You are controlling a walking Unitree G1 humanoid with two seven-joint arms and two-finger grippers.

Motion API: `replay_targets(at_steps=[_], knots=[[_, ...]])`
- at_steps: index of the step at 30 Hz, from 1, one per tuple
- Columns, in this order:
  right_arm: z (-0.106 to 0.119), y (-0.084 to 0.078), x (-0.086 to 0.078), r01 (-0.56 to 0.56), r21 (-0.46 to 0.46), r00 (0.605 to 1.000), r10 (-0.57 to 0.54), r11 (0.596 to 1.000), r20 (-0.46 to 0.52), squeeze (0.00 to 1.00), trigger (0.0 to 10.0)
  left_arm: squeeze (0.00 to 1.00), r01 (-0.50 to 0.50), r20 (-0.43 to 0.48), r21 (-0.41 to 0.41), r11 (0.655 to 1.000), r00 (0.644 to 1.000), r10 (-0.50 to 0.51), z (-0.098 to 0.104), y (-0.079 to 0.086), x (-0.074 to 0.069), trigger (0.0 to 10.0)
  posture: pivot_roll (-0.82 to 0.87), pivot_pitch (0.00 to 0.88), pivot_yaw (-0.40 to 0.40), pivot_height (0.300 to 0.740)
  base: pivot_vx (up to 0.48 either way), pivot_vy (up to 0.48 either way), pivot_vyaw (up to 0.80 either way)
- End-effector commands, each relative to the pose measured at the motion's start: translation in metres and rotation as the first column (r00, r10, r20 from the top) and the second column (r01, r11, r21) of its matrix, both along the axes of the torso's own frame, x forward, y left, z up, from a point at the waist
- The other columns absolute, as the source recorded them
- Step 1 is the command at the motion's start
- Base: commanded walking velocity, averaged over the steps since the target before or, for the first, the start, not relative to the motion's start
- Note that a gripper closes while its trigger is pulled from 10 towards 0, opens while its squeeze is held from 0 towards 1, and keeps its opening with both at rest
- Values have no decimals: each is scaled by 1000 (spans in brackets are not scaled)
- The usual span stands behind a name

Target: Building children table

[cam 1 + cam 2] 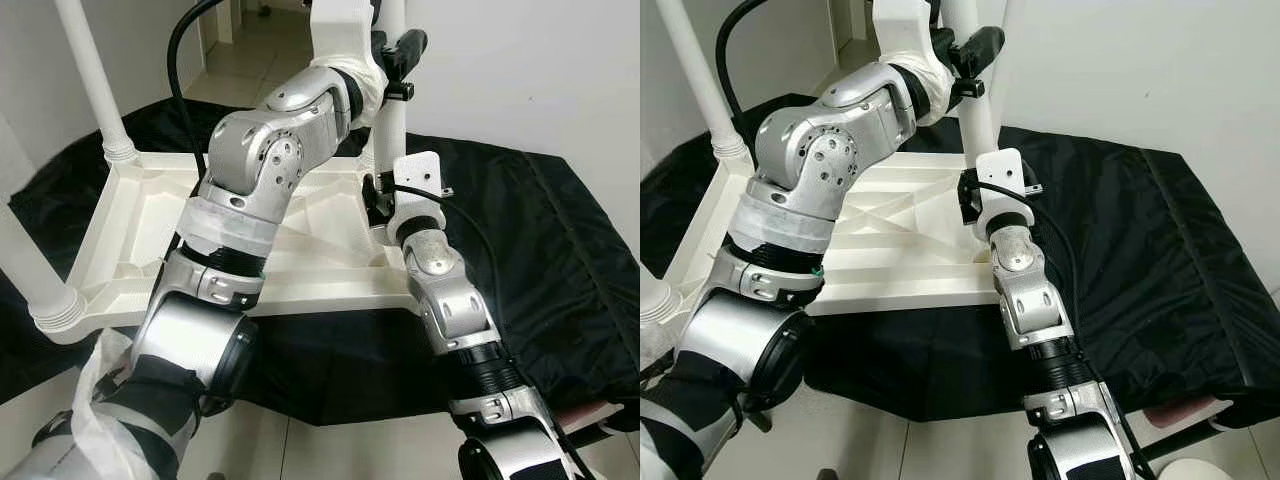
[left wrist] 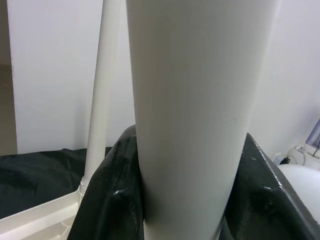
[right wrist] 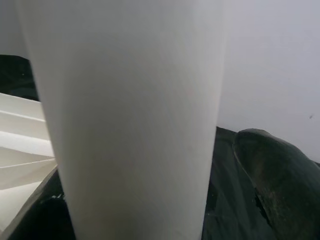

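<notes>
A white children's table [image 1: 150,230] lies upside down on a black cloth [image 1: 540,270], its legs pointing up. My left gripper [image 1: 397,52] is shut high on the near right table leg [image 1: 392,120]. In the left wrist view its black fingers [image 2: 107,200] press both sides of that leg [image 2: 190,115]. My right gripper [image 1: 376,196] is open around the same leg lower down, near where it meets the table frame. The right wrist view has the leg [image 3: 130,115] up close with one finger [image 3: 275,170] beside it.
Two more white legs stand on the table's left side, one far [image 1: 95,80] and one near [image 1: 30,270]. Another leg [image 2: 102,90] rises behind in the left wrist view. A white wall is close behind; tiled floor [image 1: 350,450] lies in front of the cloth.
</notes>
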State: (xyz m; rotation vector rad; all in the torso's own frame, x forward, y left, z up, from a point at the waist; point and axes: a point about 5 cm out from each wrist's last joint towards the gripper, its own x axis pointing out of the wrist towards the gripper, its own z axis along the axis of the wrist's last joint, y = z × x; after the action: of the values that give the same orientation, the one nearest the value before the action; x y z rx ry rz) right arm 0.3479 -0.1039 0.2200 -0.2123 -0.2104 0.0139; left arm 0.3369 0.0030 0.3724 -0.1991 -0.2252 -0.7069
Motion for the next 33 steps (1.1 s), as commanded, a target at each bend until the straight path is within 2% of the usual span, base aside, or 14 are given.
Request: replay_targets(at_steps=[1,5,6,7,8,9,23,24,25,26,27,33], knots=[[-3,-2,3,33,2,999,-33,999,-8,0,10000,0,-8,40,6,1000,999,8,10,-4,-2,10000,79,0,-72,740,0,0,0],[-4,3,3,30,0,1000,-30,1000,-9,0,10000,0,-11,45,7,1000,999,10,10,-5,-1,10000,79,0,-71,740,0,0,0],[-4,4,4,31,2,999,-31,1000,-10,0,9294,0,-12,46,7,1000,999,11,10,-5,0,10000,81,0,-73,740,0,0,0],[-4,4,4,31,2,999,-31,1000,-10,0,9294,0,-12,46,7,1000,999,11,10,-5,0,10000,81,0,-73,740,0,0,0],[-5,5,4,27,-2,1000,-27,1000,-10,0,1843,0,-14,46,6,1000,999,13,10,-5,0,10000,81,0,-73,740,0,0,0],[-5,5,4,23,-3,1000,-23,1000,-9,0,0,0,-13,44,6,1000,999,13,10,-5,1,10000,81,0,-71,740,0,0,0],[-1,4,4,39,2,999,-39,999,25,0,0,0,-15,43,14,1000,999,15,11,-4,4,10000,80,0,-67,740,0,0,0],[0,3,4,47,11,999,-48,999,24,0,10000,0,-17,66,35,999,998,14,11,-4,4,10000,81,0,-66,740,0,0,0],[0,3,4,47,11,999,-48,999,24,0,10000,0,-17,66,35,999,998,14,11,-4,4,10000,81,0,-66,740,0,0,0],[0,3,5,51,34,999,-52,998,16,0,10000,0,43,99,38,998,994,-47,12,-8,0,10000,80,0,-64,740,0,0,0],[-1,3,6,47,39,999,-48,998,13,0,10000,1000,81,105,23,996,991,-83,12,-10,-2,10000,80,0,-64,740,0,0,0],[-2,5,6,33,85,999,-33,996,-4,0,10000,1000,196,134,6,981,972,-195,14,-15,-13,10000,82,0,-63,740,0,0,0]])
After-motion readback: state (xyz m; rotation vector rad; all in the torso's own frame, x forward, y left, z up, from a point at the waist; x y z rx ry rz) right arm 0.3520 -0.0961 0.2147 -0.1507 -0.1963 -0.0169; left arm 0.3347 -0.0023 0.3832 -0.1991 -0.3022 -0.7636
